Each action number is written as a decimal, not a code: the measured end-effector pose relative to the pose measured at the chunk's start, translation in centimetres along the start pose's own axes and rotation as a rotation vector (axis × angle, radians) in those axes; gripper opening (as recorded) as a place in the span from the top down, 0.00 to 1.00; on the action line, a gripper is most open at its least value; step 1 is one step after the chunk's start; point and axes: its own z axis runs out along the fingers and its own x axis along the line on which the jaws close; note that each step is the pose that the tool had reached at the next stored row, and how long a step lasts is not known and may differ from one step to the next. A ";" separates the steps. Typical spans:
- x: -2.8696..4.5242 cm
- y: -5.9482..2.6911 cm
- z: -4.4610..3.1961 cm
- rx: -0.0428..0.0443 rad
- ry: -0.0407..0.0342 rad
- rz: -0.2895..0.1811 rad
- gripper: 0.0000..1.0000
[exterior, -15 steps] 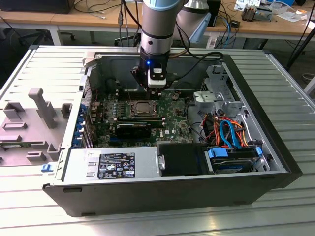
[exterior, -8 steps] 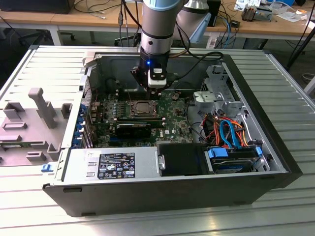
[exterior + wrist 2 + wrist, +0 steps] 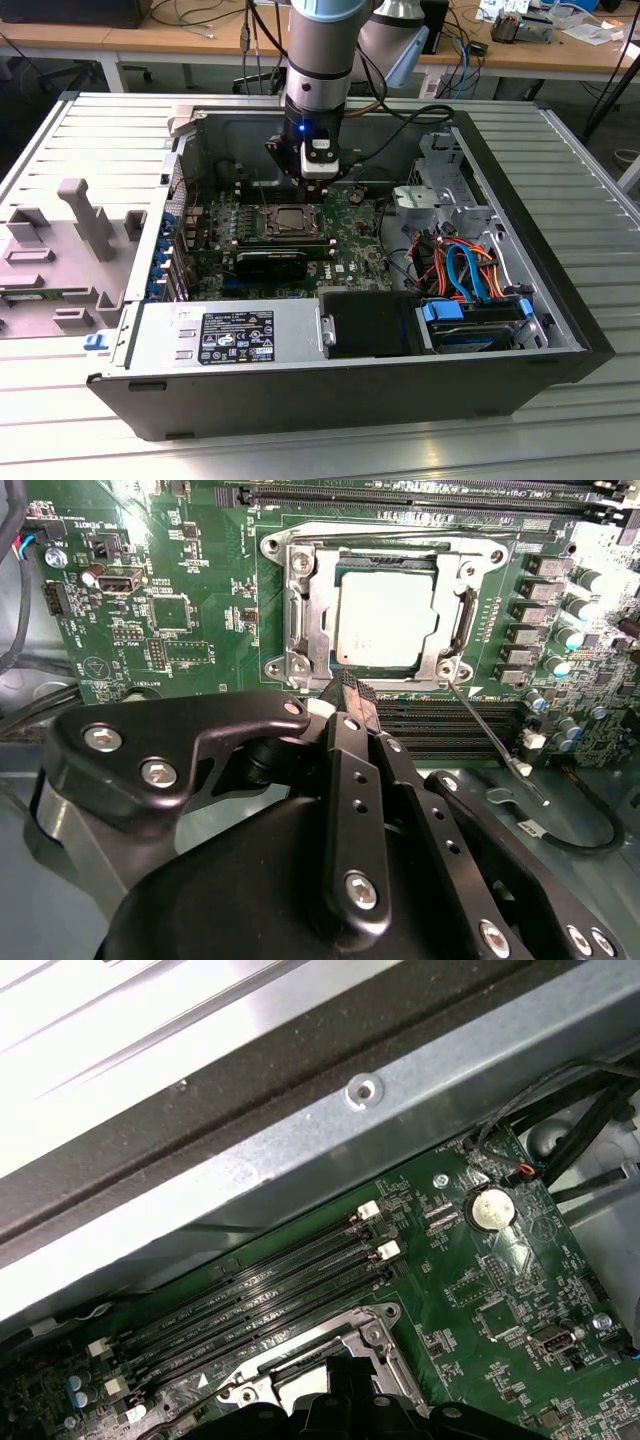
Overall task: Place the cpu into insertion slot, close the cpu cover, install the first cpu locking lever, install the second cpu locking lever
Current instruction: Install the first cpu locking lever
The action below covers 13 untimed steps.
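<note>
Second wrist view: the hand [image 3: 347, 687] is clenched, empty, tips just beside the cpu cover [image 3: 305, 620], which frames the cpu [image 3: 385, 620].

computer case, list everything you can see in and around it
table: one, silver, under the case
computer case: one, dark grey, open on the table
motherboard: one, green, inside the case
cpu: one, silver-grey, mid motherboard
cpu cover: one, silver, framing the cpu
memory slots: several, black, beside the cover
coin battery: one, silver, on the motherboard
power supply: one, grey, case's near side
cables: bundle, orange and blue, exterior view's right
fixture: one, grey, exterior view's left on the table
arm: one, grey and blue, above the case
gripper: one, black, at the cpu cover's edge
</note>
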 end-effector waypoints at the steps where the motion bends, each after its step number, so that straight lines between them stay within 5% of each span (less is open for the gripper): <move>1: 0.00 0.00 0.00 -0.0002 0.0002 -0.002 0.89; 13: 0.00 0.00 0.00 -0.0033 0.0031 -0.019 0.89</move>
